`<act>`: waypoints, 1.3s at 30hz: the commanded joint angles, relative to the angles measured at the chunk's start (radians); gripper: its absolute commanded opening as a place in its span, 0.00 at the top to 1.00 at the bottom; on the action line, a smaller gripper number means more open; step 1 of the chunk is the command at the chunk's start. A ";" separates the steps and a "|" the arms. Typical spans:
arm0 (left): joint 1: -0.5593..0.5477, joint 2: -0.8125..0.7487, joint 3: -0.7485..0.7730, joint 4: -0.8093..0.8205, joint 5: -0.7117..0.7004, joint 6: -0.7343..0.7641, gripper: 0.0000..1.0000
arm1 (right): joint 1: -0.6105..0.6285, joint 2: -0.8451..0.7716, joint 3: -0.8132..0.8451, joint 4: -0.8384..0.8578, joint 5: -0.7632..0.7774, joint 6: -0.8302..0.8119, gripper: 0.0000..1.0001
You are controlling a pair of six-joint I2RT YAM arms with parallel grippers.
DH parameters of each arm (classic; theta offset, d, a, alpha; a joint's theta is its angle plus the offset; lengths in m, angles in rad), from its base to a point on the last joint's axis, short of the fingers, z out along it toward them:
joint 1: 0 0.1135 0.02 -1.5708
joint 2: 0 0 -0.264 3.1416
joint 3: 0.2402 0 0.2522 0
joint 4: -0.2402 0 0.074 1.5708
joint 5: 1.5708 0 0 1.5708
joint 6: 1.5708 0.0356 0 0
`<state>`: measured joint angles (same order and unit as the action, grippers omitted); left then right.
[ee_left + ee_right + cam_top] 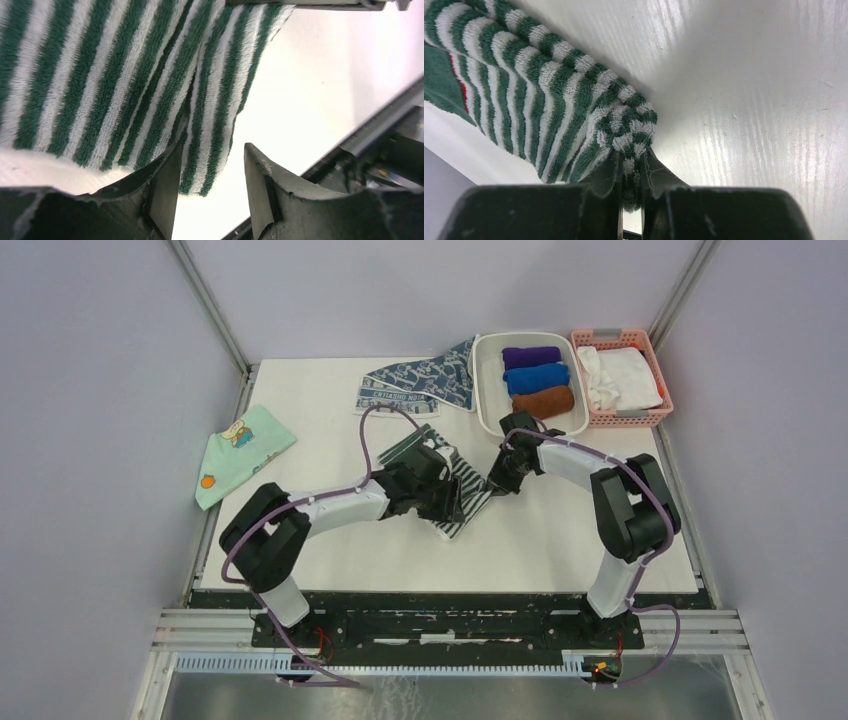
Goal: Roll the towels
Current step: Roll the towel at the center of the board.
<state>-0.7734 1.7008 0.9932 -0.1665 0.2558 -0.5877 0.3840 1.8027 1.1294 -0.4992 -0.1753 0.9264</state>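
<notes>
The green-and-white striped towel (462, 495) lies folded on the white table in the middle. My left gripper (452, 502) is over it, open; in the left wrist view its left finger (160, 190) rests against the towel's edge (125, 90) and the gap between the fingers shows part of the towel as well as table. My right gripper (497, 480) is shut on the towel's right corner (629, 130), pinched between its fingers (656, 177). The blue-grey patterned towel (425, 380) lies spread at the back of the table, untouched.
A white bin (485, 390) holds purple, blue and brown rolls at the back right. A pink basket (655, 415) with white cloth stands right of it. A mint-green cartoon cloth (240, 450) hangs over the table's left edge.
</notes>
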 commanded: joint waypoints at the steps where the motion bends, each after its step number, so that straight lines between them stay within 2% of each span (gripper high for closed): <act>1: -0.166 -0.089 0.068 -0.085 -0.492 0.176 0.43 | -0.004 0.028 0.052 -0.093 0.034 -0.003 0.94; 5: -0.338 -0.068 0.107 -0.070 -0.775 0.288 0.42 | -0.004 0.054 0.067 -0.110 0.011 0.011 0.94; 10: -0.467 0.017 0.148 -0.022 -0.972 0.409 0.42 | -0.005 0.072 0.080 -0.123 -0.006 0.015 0.94; 15: -0.512 0.134 0.174 0.019 -1.080 0.499 0.41 | -0.005 0.081 0.096 -0.133 -0.022 0.014 0.94; 26: -0.519 0.276 0.183 0.086 -1.176 0.615 0.40 | -0.005 0.090 0.102 -0.139 -0.040 0.005 0.94; 34: -0.490 0.343 0.180 0.055 -1.121 0.567 0.40 | -0.005 0.084 0.103 -0.137 -0.056 -0.005 0.93; 39: -0.445 0.344 0.161 0.026 -1.027 0.527 0.42 | -0.005 0.077 0.107 -0.128 -0.064 -0.015 0.91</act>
<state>-1.2625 2.0045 1.1584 -0.1238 -0.8783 -0.0177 0.3748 1.8797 1.2095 -0.6086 -0.2276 0.9325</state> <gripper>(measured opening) 0.594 0.150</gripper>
